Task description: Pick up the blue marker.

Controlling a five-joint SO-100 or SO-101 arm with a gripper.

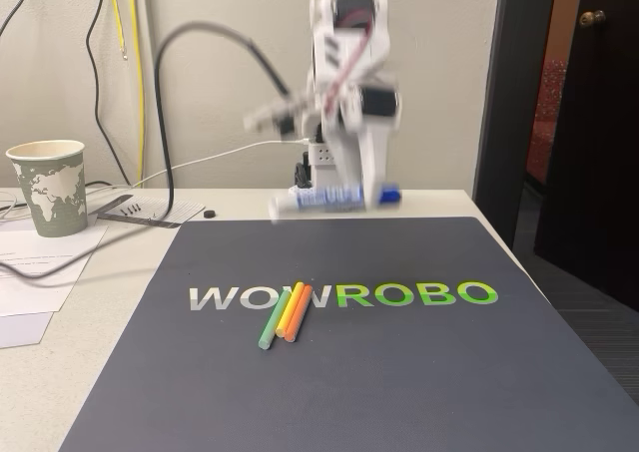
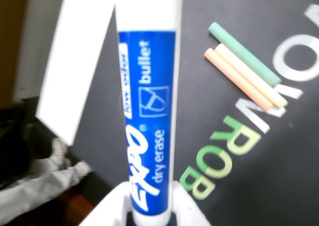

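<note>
Jaws (image 1: 371, 195) clamped on the blue marker (image 1: 334, 199), grip near the cap end. Marker is off the mat (image 1: 419, 372), held level above its far edge. In the fixed view its long axis runs left-right, cap to the right, white end to the left. Wrist view: barrel (image 2: 148, 111) runs straight out from the jaws, label readable. Three thin sticks (image 1: 285, 314) lie on the mat, close together. Pick looks done; my call, next is just holding or lifting clear. Arm is motion-blurred.

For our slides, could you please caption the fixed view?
Claw holds the marker level above the mat; three sticks lie on it.
</note>
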